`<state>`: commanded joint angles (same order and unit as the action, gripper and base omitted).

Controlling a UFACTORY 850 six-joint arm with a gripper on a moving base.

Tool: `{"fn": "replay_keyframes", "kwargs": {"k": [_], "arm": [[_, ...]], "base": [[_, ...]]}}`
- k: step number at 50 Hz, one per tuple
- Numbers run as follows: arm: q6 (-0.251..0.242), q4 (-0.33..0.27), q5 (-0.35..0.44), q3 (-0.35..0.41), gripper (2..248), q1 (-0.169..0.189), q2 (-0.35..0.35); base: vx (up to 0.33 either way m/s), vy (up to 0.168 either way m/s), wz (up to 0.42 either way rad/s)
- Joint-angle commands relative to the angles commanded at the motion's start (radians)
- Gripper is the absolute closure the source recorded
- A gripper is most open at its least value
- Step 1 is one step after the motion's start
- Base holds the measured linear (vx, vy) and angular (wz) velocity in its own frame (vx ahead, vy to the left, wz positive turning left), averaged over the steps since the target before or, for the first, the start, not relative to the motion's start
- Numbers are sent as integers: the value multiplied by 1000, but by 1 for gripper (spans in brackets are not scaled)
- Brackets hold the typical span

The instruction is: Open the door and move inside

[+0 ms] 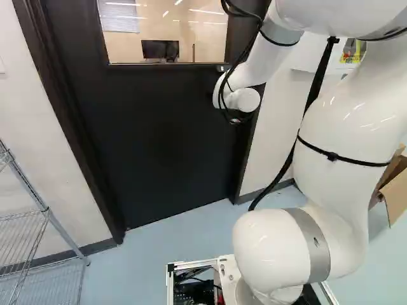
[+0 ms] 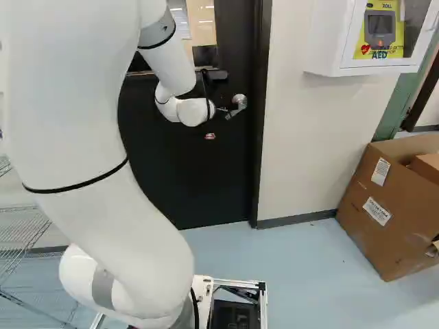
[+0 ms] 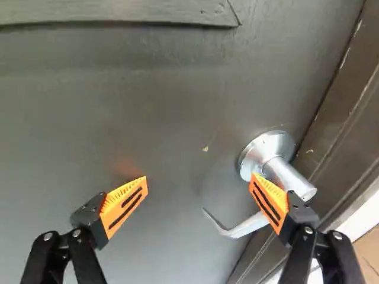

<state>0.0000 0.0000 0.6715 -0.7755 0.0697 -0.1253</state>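
Wire rack (image 1: 63, 233) left of door. Door (image 1: 165, 146) shut in frame, window (image 1: 165, 41) in its upper part. Hand (image 2: 217, 122) close in front of door, fingers spread, nothing pinched. Lever handle (image 3: 259, 152) near door's right edge; one finger overlaps it in wrist view, contact unclear. Wall cabinet (image 2: 328, 41) right of door; cardboard box (image 2: 363, 240) right of door, on floor (image 2: 302, 281).

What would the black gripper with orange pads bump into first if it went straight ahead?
Probably the silver metal door handle, partly behind one finger of the gripper; how far off is unclear.
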Motion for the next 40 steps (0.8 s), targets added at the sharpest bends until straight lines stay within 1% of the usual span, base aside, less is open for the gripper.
{"fn": "replay_keyframes", "kwargs": {"k": [40], "arm": [[0,0,0,8,3,0,-73]], "base": [[0,0,0]]}}
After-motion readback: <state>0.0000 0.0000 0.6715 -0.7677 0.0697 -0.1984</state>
